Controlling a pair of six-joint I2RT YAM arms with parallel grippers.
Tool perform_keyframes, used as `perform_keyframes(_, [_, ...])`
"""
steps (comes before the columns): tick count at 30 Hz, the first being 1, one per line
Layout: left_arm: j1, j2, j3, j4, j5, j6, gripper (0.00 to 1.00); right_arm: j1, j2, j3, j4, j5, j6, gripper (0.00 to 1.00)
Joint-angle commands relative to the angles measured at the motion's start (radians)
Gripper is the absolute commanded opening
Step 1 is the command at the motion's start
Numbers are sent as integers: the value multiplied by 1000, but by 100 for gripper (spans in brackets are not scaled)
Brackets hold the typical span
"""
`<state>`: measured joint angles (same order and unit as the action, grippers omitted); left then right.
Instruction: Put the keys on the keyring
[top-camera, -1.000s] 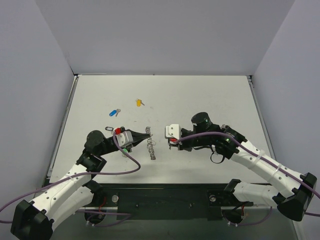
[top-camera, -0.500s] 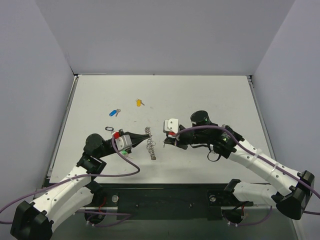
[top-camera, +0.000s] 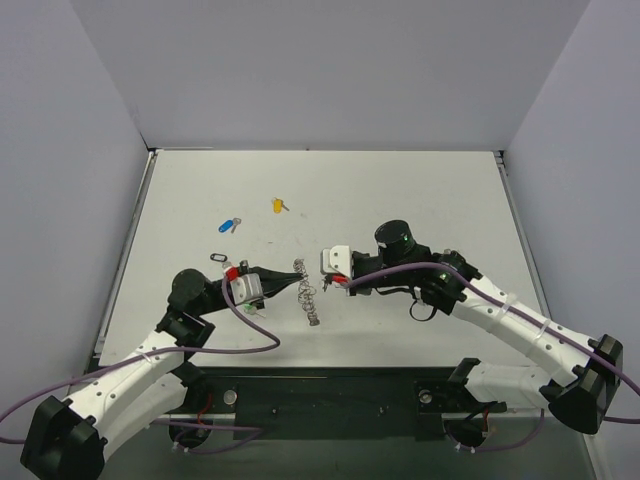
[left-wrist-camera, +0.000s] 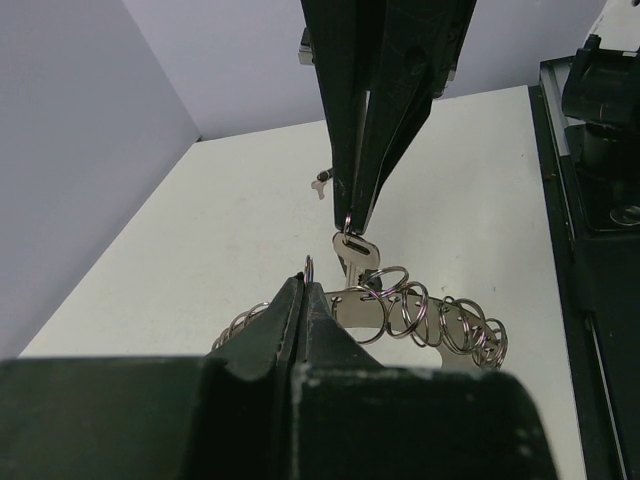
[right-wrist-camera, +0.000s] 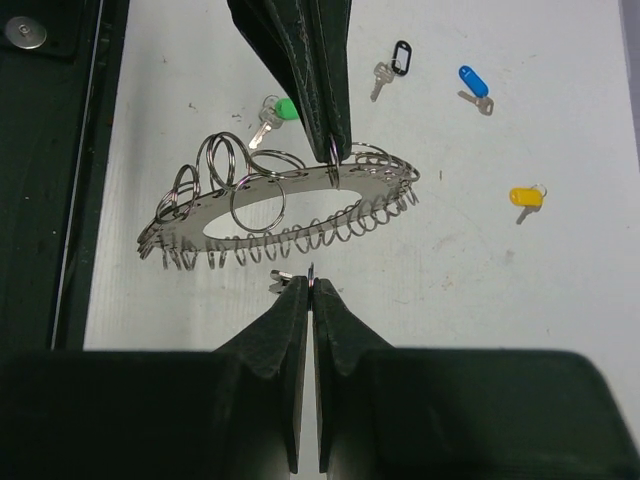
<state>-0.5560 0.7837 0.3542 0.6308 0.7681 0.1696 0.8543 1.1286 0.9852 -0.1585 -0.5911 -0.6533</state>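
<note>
Near the middle of the desk (top-camera: 420, 190), the left tool (top-camera: 297, 279) was pressed together on the rim of the keyring (top-camera: 309, 298), a flat oval plate edged with many small wire loops. The left tool pointed in from 9 o'clock and the right tool (top-camera: 322, 279) from 3 o'clock, its tips close beside the keyring's far end. The right tool was also pressed together, pinching a silver key (left-wrist-camera: 354, 254) by a small loop, so that the key hung at the keyring's rim. Whether key and keyring touched could not be told.

A blue key (top-camera: 230, 224) lay on the desk at 10 o'clock from the keyring, well apart from it, and a yellow key (top-camera: 279, 206) lay at 11 o'clock, farther back. A black loop (top-camera: 220, 258) lay near the blue key, at its 6 o'clock, with a bare key (right-wrist-camera: 379, 74) just beside it. In the right wrist view a green key (right-wrist-camera: 278, 110) lay on the desk beyond the keyring, near the left tool.
</note>
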Motion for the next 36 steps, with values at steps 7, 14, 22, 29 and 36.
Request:
perform_keyframes(7, [4, 9, 2, 187, 13, -113, 0, 17, -15, 37, 53, -26, -98, 0])
perform_keyframes(14, [8, 45, -29, 352, 5, -269, 0, 22, -41, 21, 112, -18, -40, 0])
perform_keyframes(22, [10, 98, -35, 463, -7, -387, 0, 22, -76, -2, 149, -19, 43, 0])
perform_keyframes(29, [10, 112, -38, 489, -6, -406, 0, 20, -85, -13, 178, -24, 63, 0])
perform_keyframes(36, [8, 115, -37, 488, 2, -404, 0, 22, -69, -16, 203, -32, 75, 0])
